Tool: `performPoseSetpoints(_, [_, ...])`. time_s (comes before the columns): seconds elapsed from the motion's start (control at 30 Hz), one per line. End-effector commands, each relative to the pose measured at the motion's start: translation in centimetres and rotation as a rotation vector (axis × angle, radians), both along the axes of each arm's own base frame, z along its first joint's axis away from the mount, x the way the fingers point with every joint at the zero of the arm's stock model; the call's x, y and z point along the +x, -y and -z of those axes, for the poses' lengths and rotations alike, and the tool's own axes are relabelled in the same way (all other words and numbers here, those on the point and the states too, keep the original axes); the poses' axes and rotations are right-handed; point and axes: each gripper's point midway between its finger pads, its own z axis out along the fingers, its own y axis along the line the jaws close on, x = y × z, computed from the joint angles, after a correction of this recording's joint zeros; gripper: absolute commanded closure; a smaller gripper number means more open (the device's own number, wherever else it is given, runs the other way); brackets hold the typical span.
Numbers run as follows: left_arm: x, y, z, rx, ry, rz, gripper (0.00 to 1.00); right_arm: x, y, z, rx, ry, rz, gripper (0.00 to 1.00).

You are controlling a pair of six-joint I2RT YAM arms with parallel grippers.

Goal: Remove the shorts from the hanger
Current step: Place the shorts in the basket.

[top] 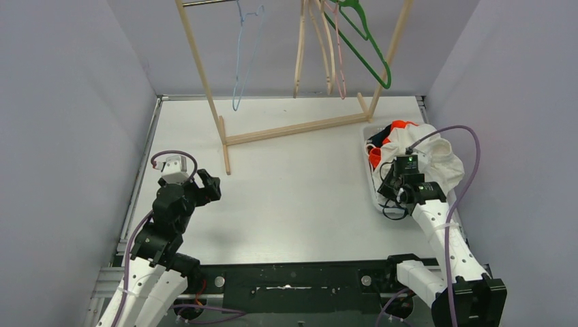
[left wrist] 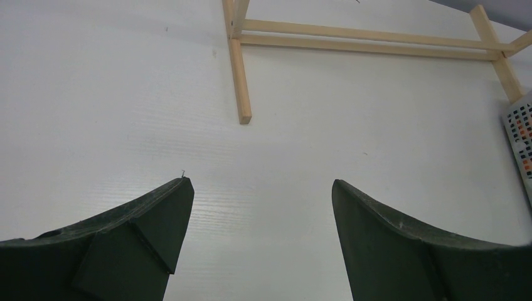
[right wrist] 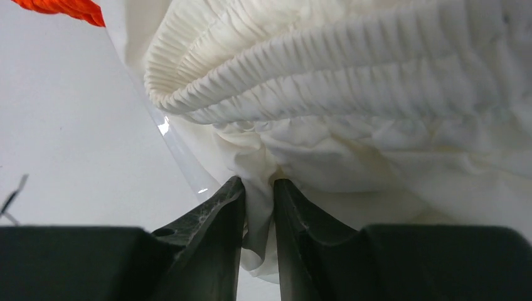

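Observation:
The white shorts point(top: 436, 153) lie heaped on a white basket point(top: 369, 146) at the right of the table, with orange shorts point(top: 399, 126) and dark fabric beneath them. My right gripper point(top: 394, 176) is at the basket's near side. In the right wrist view it point(right wrist: 258, 185) is shut on a fold of the white shorts point(right wrist: 351, 75) just below the gathered waistband; a bit of orange shorts point(right wrist: 63, 7) shows at top left. The hangers on the rack, blue point(top: 245, 54), wooden point(top: 300, 54), pink point(top: 339, 61) and green point(top: 364, 51), hang bare. My left gripper point(top: 208, 187) point(left wrist: 260, 185) is open over bare table.
The wooden rack's base bar point(top: 293, 129) point(left wrist: 241, 75) crosses the far half of the table. The basket's perforated wall point(left wrist: 521, 135) shows at the right edge of the left wrist view. Grey walls close in both sides.

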Motion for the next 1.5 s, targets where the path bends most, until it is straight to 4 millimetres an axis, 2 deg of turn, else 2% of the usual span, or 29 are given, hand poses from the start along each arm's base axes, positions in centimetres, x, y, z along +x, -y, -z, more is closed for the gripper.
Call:
performPoseSetpoints(0.0, [0.5, 0.1, -2.0, -0.023, 0.062, -0.004, 0.19, 2.2, 1.1, -3.8, -0.025, 0.161, 0.071, 0.75])
performPoseSetpoints(0.03, [0.5, 0.1, -1.9, -0.022, 0.060, -0.004, 0.18, 2.1, 1.5, -4.3, -0.037, 0.178, 0.094, 0.74])
performPoseSetpoints(0.1, [0.5, 0.0, -1.9, -0.022, 0.061, -0.004, 0.18, 1.8, 2.2, -4.0, -0.064, 0.182, 0.126, 0.72])
performPoseSetpoints(0.17, [0.5, 0.0, -1.9, -0.023, 0.062, -0.005, 0.18, 1.3, 2.1, -1.6, -0.064, 0.139, 0.113, 0.68])
performPoseSetpoints(0.2, [0.5, 0.0, -2.0, -0.023, 0.062, -0.006, 0.18, 1.0, 1.6, 0.3, -0.049, 0.096, 0.088, 0.66])
performPoseSetpoints(0.27, [0.5, 0.1, -2.0, -0.024, 0.065, -0.004, 0.18, 0.8, -1.3, 2.7, 0.073, 0.018, -0.010, 0.61])
performPoseSetpoints(0.3, [0.5, 0.0, -2.0, -0.022, 0.064, -0.004, 0.18, 0.9, -2.9, 3.1, 0.135, -0.006, -0.078, 0.61])
performPoseSetpoints(0.37, [0.5, 0.0, -2.0, -0.022, 0.064, -0.005, 0.18, 1.5, -2.8, 2.7, 0.128, -0.022, -0.060, 0.61])
performPoseSetpoints(0.43, [0.5, 0.1, -2.0, -0.024, 0.066, -0.003, 0.18, 2.2, -1.4, 0.1, 0.063, 0.016, -0.009, 0.60])
performPoseSetpoints(0.53, [0.4, 0.0, -2.1, -0.024, 0.068, -0.002, 0.18, 3.1, 0.1, -5.6, -0.008, 0.147, 0.030, 0.58])
performPoseSetpoints(0.67, [0.4, 0.0, -2.2, -0.027, 0.074, -0.001, 0.18, 3.7, 0.3, -12.8, -0.040, 0.300, -0.027, 0.46])
performPoseSetpoints(0.73, [0.3, 0.1, -2.2, -0.028, 0.076, 0.000, 0.18, 3.7, 2.4, -15.4, -0.128, 0.344, 0.051, 0.39])
performPoseSetpoints(0.8, [0.3, 0.1, -2.3, -0.029, 0.079, 0.001, 0.18, 3.8, 4.9, -17.3, -0.222, 0.384, 0.147, 0.30])
performPoseSetpoints(0.9, [0.3, 0.1, -2.2, -0.029, 0.076, 0.003, 0.18, 4.6, 8.3, -19.1, -0.286, 0.411, 0.269, 0.29])
performPoseSetpoints(1.07, [0.3, 0.2, -2.2, -0.028, 0.071, 0.006, 0.18, 8.0, 11.5, -19.9, -0.252, 0.428, 0.296, 0.28])
performPoseSetpoints(1.17, [0.3, 0.1, -2.2, -0.028, 0.072, 0.004, 0.18, 10.8, 12.4, -17.5, -0.209, 0.342, 0.255, 0.28])
performPoseSetpoints(1.2, [0.3, 0.1, -2.1, -0.027, 0.070, 0.003, 0.18, 11.3, 12.6, -16.2, -0.200, 0.290, 0.249, 0.28])
performPoseSetpoints(1.23, [0.3, 0.1, -2.1, -0.026, 0.070, 0.004, 0.18, 11.5, 12.6, -14.2, -0.191, 0.231, 0.249, 0.30])
performPoseSetpoints(1.27, [0.3, 0.1, -2.2, -0.027, 0.070, 0.005, 0.18, 11.8, 12.6, -11.5, -0.175, 0.192, 0.249, 0.33])
performPoseSetpoints(1.33, [0.3, 0.0, -2.3, -0.028, 0.077, -0.003, 0.18, 12.2, 9.8, -4.8, -0.032, 0.098, 0.126, 0.39])
performPoseSetpoints(1.4, [0.3, -0.3, -2.3, -0.025, 0.078, -0.019, 0.19, 11.0, 6.7, 1.7, 0.089, -0.045, 0.014, 0.49])
performPoseSetpoints(1.47, [0.3, -0.6, -2.1, -0.019, 0.072, -0.035, 0.18, 9.2, 5.1, 6.1, 0.081, -0.174, -0.020, 0.51])
